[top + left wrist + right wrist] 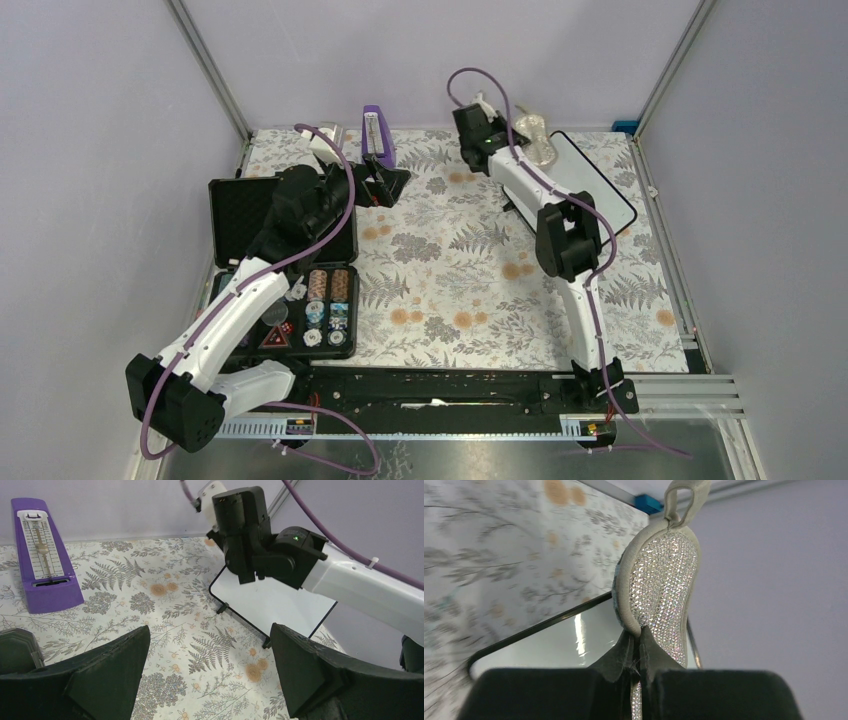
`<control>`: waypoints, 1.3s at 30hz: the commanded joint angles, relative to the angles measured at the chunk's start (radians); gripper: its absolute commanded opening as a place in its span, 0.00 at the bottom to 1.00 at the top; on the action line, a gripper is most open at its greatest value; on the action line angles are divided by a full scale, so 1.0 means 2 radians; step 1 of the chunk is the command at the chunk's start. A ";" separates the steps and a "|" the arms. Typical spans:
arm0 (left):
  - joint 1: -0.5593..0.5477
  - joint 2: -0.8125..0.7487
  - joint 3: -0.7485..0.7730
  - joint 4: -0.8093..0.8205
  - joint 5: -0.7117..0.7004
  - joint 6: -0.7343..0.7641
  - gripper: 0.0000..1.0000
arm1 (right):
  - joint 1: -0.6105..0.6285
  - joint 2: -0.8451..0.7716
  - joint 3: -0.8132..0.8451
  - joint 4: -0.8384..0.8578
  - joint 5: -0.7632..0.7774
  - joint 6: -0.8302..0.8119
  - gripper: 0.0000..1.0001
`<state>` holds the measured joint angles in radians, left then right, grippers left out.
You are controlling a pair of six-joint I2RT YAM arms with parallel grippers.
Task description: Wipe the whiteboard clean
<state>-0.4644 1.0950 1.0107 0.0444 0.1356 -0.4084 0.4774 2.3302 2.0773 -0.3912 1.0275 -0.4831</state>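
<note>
White whiteboard, long axis far-left to near-right

Looks like a robotics lab test cell. Shows a left arm and a right arm, white and black, mounted on a slotted metal rail at the near edge, trailing purple cables. Sits boxed in by plain lilac panels set in aluminium posts, with a fern-print cloth spread beneath both arms.

Left arm and right arm stretch toward the far side.
The left gripper gapes wide, left of centre; the right gripper, farther right, clamps a sparkly pad.
</note>
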 commanded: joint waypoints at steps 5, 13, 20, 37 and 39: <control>-0.002 -0.004 0.015 0.018 0.005 0.004 0.99 | -0.031 0.057 0.028 0.009 0.060 -0.021 0.00; -0.002 -0.002 0.015 0.018 0.006 0.003 0.99 | 0.002 0.073 -0.024 -0.026 0.002 0.040 0.00; -0.002 0.000 0.013 0.019 0.006 0.002 0.99 | 0.025 0.070 -0.025 -0.088 -0.138 0.120 0.00; -0.002 -0.004 0.015 0.019 0.006 0.003 0.99 | -0.037 -0.102 -0.082 0.030 0.001 0.069 0.00; -0.002 -0.006 0.015 0.018 0.005 0.003 0.99 | -0.046 -0.098 -0.109 0.073 0.042 0.028 0.00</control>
<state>-0.4652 1.0969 1.0107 0.0444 0.1356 -0.4084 0.4484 2.1399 1.9015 -0.3637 0.8753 -0.3000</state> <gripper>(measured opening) 0.989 0.034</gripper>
